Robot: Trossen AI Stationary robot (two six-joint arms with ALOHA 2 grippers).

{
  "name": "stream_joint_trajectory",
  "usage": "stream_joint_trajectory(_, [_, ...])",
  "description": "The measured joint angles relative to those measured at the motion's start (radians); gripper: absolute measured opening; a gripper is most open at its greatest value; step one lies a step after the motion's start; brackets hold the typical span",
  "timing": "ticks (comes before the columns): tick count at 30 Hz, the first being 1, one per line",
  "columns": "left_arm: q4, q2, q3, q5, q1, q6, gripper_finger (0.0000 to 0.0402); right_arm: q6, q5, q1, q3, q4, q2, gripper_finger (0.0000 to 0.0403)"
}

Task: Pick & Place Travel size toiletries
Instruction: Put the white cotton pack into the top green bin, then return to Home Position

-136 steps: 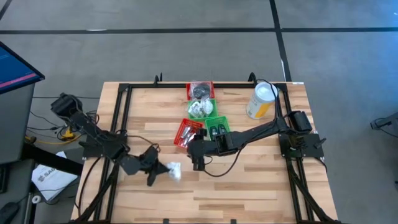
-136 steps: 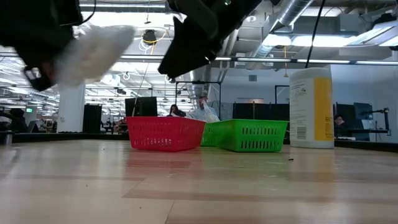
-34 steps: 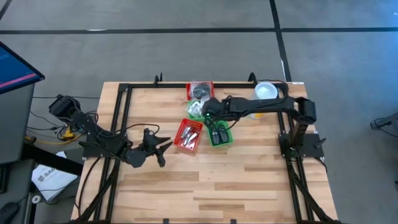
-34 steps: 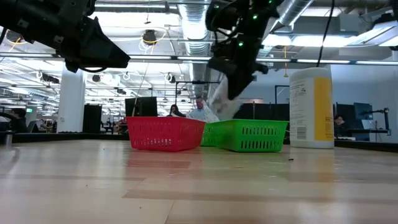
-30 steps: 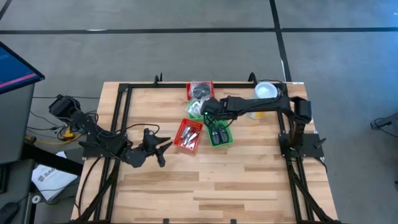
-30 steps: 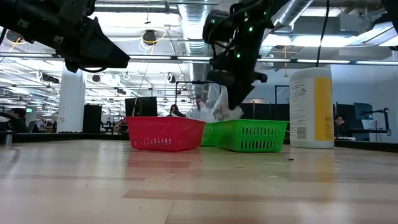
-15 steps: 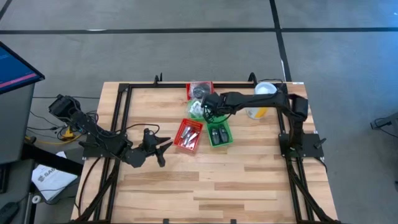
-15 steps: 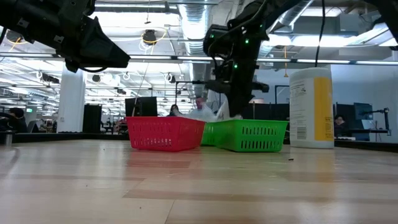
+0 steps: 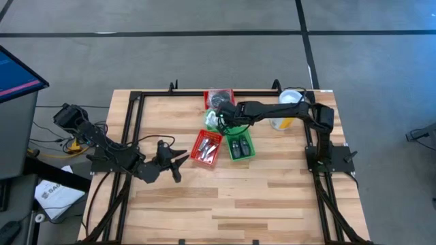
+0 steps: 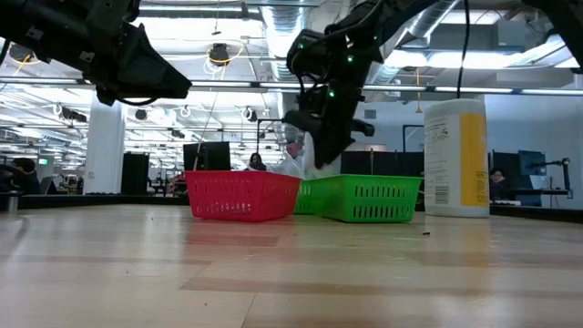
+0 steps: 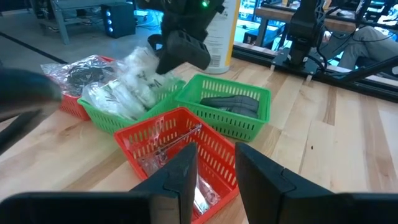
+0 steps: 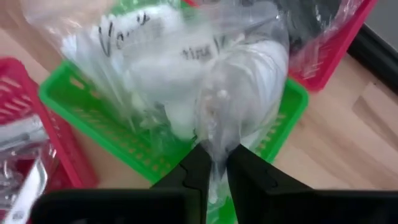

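Observation:
My right gripper (image 12: pixel 213 160) is over the far green basket (image 9: pixel 212 126), shut on a clear packet with white contents (image 12: pixel 245 74) that lies on top of other such packets (image 11: pixel 118 93). Behind it, a red basket (image 9: pixel 219 92) holds bagged black discs. Nearer, a red basket (image 9: pixel 207 147) holds silvery sachets and a green basket (image 9: pixel 240 146) holds dark grey pieces. My left gripper (image 9: pixel 178 163) hangs open above the table, left of the baskets, with nothing between its fingers. My right gripper pinches a gathered bit of the packet's clear plastic (image 12: pixel 214 140) between its two fingers. It comes slanting down from the table's right side. The packet's white bulk rests on the other packets in the far green basket.
A tall white canister with a yellow band (image 9: pixel 286 109) stands at the far right, close beside my right arm. A black frame rail (image 9: pixel 136 122) runs around the table. Bare wood (image 9: pixel 225 204) lies toward the near edge.
My right gripper has carried the clear packet a little toward the table's left and far edge and brought it down. The packet hung free below the fingers before and now lies on the pile in the far green basket.

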Motion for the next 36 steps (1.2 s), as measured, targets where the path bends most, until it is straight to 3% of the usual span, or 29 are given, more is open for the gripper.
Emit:
stream_joint_trajectory(9, [-0.001, 0.0, 0.0, 0.0, 0.0, 0.0, 0.0099, -0.051, -0.002, -0.001, 0.0, 0.003, -0.001, 0.0086])
stream_joint_trajectory(24, [-0.002, 0.0, 0.0, 0.0, 0.0, 0.0, 0.0099, -0.111, -0.002, 0.001, 0.0, 0.004, -0.01, 0.0218])
stream_joint_trajectory(30, [-0.003, 0.0, 0.0, 0.0, 0.0, 0.001, 0.0099, -0.158, 0.009, 0.014, -0.002, 0.05, -0.041, 0.023])
stream_joint_trajectory(36, [-0.001, 0.0, 0.0, -0.001, 0.0, 0.049, 0.0099, -0.246, 0.023, 0.063, -0.008, 0.14, -0.153, 0.0222])
